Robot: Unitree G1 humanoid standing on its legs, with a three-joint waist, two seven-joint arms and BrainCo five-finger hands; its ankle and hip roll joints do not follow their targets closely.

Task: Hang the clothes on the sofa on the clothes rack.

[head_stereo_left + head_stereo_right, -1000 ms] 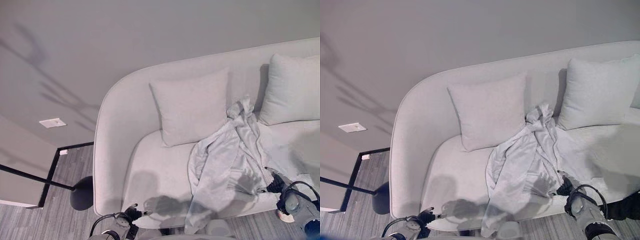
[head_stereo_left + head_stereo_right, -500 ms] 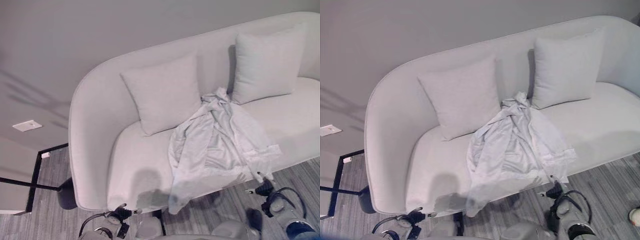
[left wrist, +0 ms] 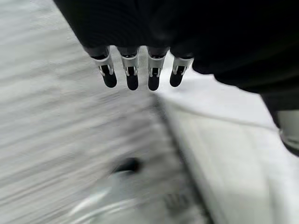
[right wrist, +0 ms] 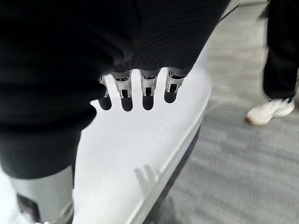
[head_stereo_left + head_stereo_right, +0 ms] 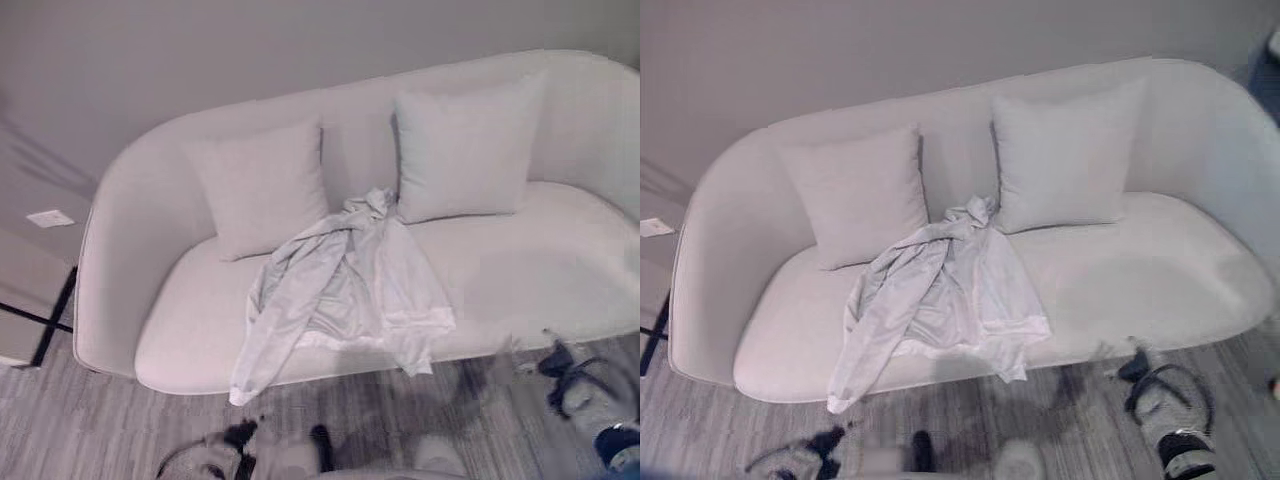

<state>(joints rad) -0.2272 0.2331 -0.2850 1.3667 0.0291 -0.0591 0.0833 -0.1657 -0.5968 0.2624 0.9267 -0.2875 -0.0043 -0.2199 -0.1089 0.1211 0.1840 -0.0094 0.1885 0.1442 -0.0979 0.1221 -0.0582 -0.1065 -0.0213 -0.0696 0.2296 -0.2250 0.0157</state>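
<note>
Left eye view showed a pale garment (image 5: 340, 290) crumpled mid-seat, spilling over the sofa's (image 5: 560, 250) front edge. Both the left hand (image 3: 140, 70) and the right hand (image 4: 140, 86) hung empty, fingers straight, off the sofa's front edge.

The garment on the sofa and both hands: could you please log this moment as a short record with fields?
garment: pale jacket crumpled on the sofa seat, a sleeve hanging over the front edge
cushions: left cushion and right cushion upright against the backrest, the jacket's collar between them
left hand: holds nothing, over the floor
right hand: holds nothing, near the sofa's edge
bystander: a person's leg and white shoe on the floor
task status: jacket not yet picked up
</note>
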